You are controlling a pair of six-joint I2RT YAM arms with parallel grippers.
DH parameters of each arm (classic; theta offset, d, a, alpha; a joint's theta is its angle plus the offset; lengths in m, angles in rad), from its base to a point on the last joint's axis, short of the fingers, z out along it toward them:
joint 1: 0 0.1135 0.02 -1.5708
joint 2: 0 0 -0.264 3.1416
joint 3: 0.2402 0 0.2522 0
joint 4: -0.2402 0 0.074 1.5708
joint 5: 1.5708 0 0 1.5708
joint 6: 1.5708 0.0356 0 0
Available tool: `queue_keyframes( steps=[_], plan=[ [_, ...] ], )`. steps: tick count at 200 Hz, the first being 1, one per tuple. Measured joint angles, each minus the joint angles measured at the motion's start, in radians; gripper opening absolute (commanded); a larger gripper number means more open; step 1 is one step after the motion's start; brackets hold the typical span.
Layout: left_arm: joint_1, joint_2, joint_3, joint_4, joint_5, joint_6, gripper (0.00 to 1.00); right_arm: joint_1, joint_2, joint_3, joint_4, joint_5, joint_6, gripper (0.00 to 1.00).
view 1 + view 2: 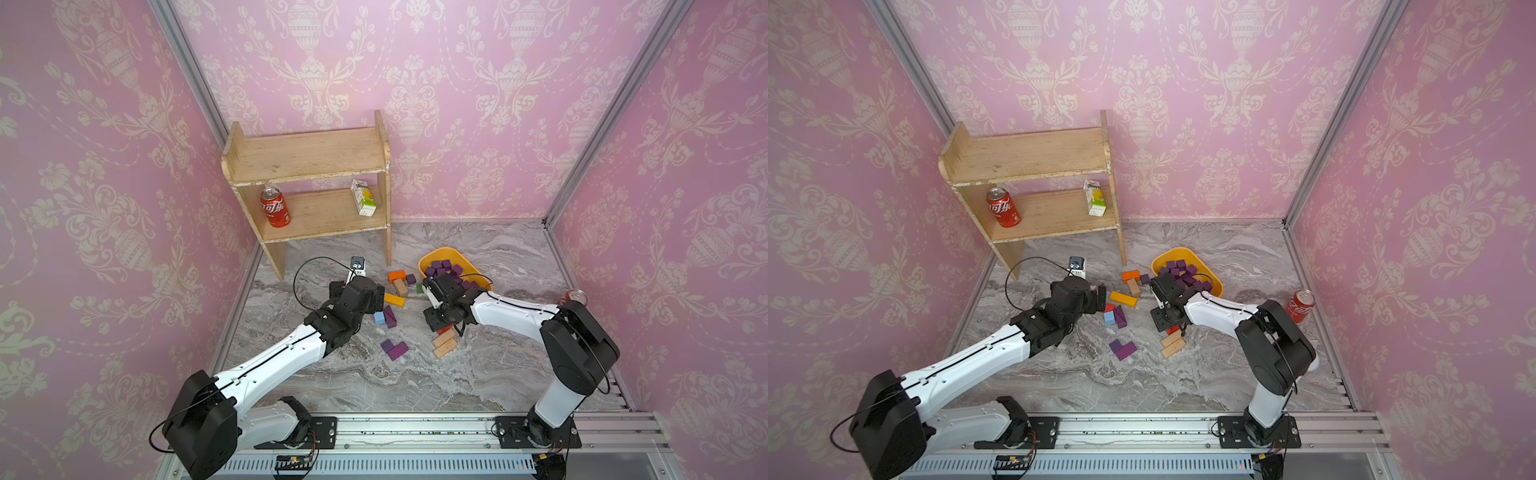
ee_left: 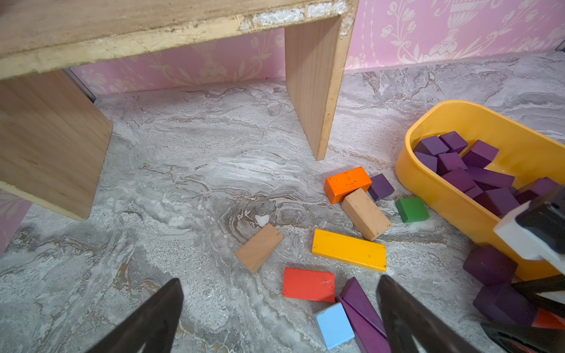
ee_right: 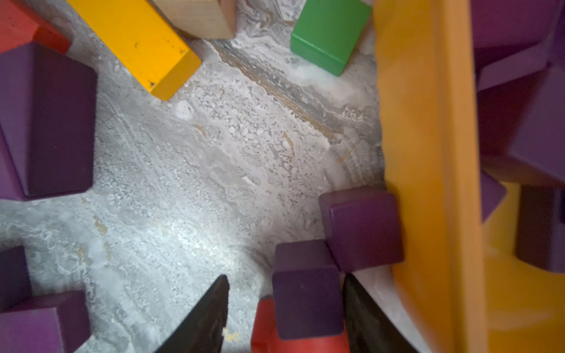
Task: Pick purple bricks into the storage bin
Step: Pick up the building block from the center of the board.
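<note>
Just beside the bin (image 3: 428, 152): my right claw (image 3: 286, 277) straddles a purple brick (image 3: 305, 293), unclamped.
Risk: an uneven squeeze skews it against the neighbour brick (image 3: 363, 226) and the red block (image 3: 263, 321).

Enclosure: three walls (image 1: 478, 75) papered pink with a cream urn-and-flower damask, joined at the far corners by slanting silver aluminium profiles (image 1: 189, 70). Floor (image 1: 478, 374): grey marble-pattern sheet with white and tan veining; powdery white patches show in the left wrist view. Furniture: one pale wooden two-tier shelf (image 1: 307, 156), far left, standing by the far wall; white chipping along a board edge. Near edge: silver aluminium rail (image 1: 415, 430). Light even, diffuse; shadows soft.
</note>
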Motion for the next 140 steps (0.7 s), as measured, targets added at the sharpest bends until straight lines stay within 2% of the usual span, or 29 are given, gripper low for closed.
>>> queue_keyframes(
  steps=[15,78,140],
  plan=[
    [0.000,0.000,-0.002,0.000,0.000,-0.004,0.99,0.000,0.002,-0.004,-0.001,-0.004,0.000,0.59],
    [0.011,0.000,-0.011,0.019,0.004,-0.007,0.99,0.000,0.055,0.012,-0.018,0.000,0.002,0.32],
    [0.025,0.000,-0.043,0.072,0.007,-0.011,0.99,0.000,0.059,0.024,-0.016,0.019,0.000,0.23]
  ],
)
